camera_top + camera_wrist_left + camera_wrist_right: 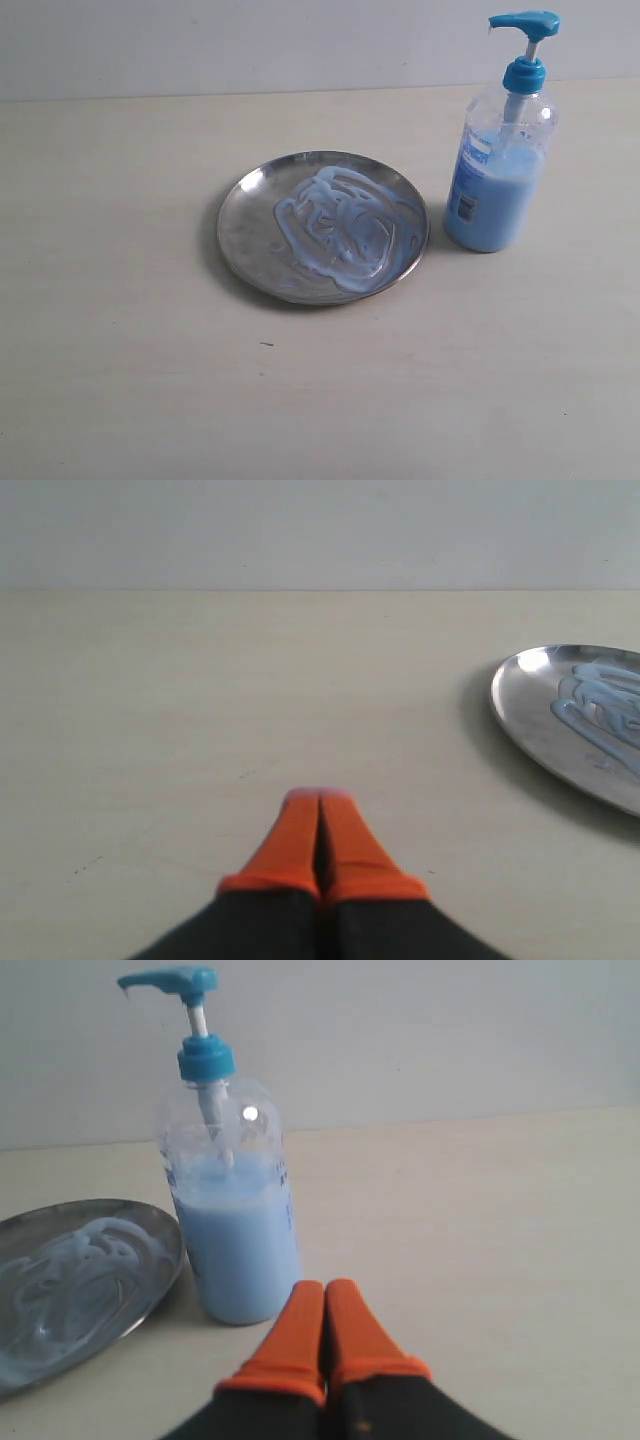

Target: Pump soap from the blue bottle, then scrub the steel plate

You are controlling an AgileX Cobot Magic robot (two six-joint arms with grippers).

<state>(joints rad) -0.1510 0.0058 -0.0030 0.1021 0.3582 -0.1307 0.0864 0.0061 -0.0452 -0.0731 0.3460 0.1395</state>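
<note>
Left wrist view showed the left gripper [320, 798] with its two orange fingers [292, 845] pressed flat together and nothing between them, pointing out over the pale table [160, 710]. Well apart from those tips, off to one side, lay part of the steel plate [530, 715], cut by the frame edge, with pale blue soap [600, 710] smeared on it. The right wrist view gave the matching picture for the right gripper [325, 1285]: orange fingers [355, 1335] closed against each other, empty. Just beyond their tips the blue bottle [235, 1250] stood upright, its pump head [170, 980] raised on its stem, and the plate's rim came close up beside the bottle's base. The tips were not touching the bottle. The exterior view, whose frame took in neither gripper, laid out what the wrist cameras only caught in pieces. It had the whole round plate near the middle of the table, whitish-blue swirls of soap spread across its centre and toward the rim nearest the bottle. The bottle stood just beside it with a narrow gap between them, roughly two-thirds full of light blue liquid, spout turned toward the plate's side. Its blue-white label [466, 185] showed plainly only there.
</note>
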